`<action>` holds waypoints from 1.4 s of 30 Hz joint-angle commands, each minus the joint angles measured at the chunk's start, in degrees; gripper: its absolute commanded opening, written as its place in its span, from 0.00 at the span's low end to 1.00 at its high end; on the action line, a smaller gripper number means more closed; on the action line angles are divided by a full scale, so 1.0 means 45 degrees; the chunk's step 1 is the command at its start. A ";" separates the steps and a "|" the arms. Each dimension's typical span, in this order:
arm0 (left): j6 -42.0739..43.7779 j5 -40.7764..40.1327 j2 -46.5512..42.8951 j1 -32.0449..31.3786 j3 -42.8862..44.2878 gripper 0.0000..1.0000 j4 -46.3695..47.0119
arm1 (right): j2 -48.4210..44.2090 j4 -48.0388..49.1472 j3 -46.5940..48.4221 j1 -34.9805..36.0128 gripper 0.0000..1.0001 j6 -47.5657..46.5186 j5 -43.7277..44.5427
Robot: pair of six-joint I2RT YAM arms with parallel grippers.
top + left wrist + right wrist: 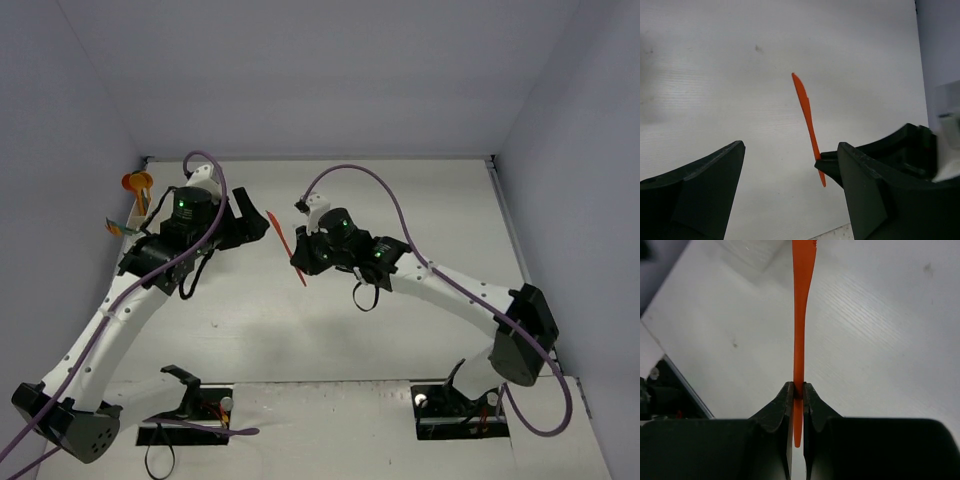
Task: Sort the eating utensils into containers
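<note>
Holding orange utensil [799,315] clenched near one end in right gripper [797,390], aloft and just ahead of left gripper [790,147] standing released and empty, and risking swivel or drop through so narrow a pinch under any sideways knock from its fingers [700,190].

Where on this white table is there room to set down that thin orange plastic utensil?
Bare table lies far right, between the right arm and the side wall, and front middle, between the arm bases. Crowded: the far-left corner with orange and yellow utensils, and the centre, where the right gripper holds the orange utensil near the left gripper.
</note>
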 commanded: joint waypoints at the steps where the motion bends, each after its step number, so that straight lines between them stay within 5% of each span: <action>1: -0.0961 0.0177 0.0332 -0.0573 0.0133 0.72 0.2011 | -0.1301 0.1756 0.0483 0.0259 0.00 -0.0117 -0.0672; 11: -0.1200 0.0111 0.1097 -0.1282 0.0046 0.63 0.3461 | -0.2038 0.2367 0.0271 0.0400 0.00 -0.0002 -0.1024; 13: -0.1188 0.0129 0.1255 -0.1337 0.0135 0.51 0.3485 | -0.2123 0.2393 0.0234 0.0380 0.00 -0.0019 -0.1039; 16: -0.1111 0.0015 0.1340 -0.1526 0.0233 0.19 0.3520 | -0.2228 0.2443 0.0116 0.0388 0.00 -0.0038 -0.1013; 19: -0.0954 -0.0087 0.1321 -0.1600 0.0266 0.02 0.3603 | -0.2289 0.2471 0.0024 0.0394 0.02 -0.0058 -0.0979; 24: -0.0445 -0.0152 0.1198 -0.1600 0.0348 0.00 0.3724 | -0.2430 0.2471 -0.0100 0.0400 0.20 -0.0092 -0.0931; 30: 0.0799 -0.0881 0.1136 -0.1523 0.0774 0.00 0.3180 | -0.2906 0.2432 -0.0528 0.0243 0.58 -0.0196 -0.0265; 36: 0.4400 -0.3691 0.1424 -0.0820 0.1597 0.00 0.2813 | -0.4084 0.2076 -0.1719 -0.0768 0.65 -0.0136 -0.0218; 42: 0.7186 -0.4362 0.1911 0.1503 0.1273 0.00 0.5739 | -0.5365 0.1364 -0.2731 -0.1881 0.66 -0.0212 -0.0339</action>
